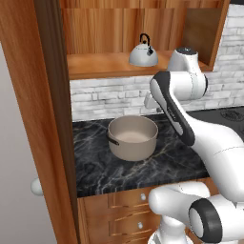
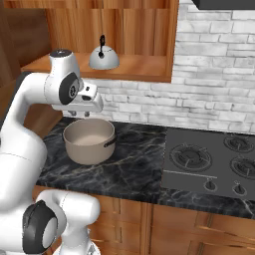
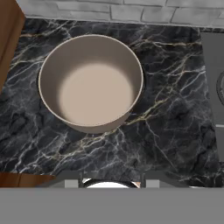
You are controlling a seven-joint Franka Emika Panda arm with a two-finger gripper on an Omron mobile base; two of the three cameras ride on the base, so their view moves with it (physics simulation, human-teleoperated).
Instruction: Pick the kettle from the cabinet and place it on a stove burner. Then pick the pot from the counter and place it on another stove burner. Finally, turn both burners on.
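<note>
The gripper hangs high up, on the front side of the pot; whether its jaws are apart I cannot tell. The kettle sits upright on the cabinet shelf above. Rising for it, the arm risks striking the shelf's front edge, or knocking the kettle backward. The burners lie well apart to the right

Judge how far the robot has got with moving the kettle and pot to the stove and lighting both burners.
Nothing looks done yet. The kettle stands on the cabinet shelf, and the pot sits on the counter. The burners are bare. The end effector hovers above the pot, holding nothing; whether it is open is unclear. Both moves and both knobs remain.
</note>
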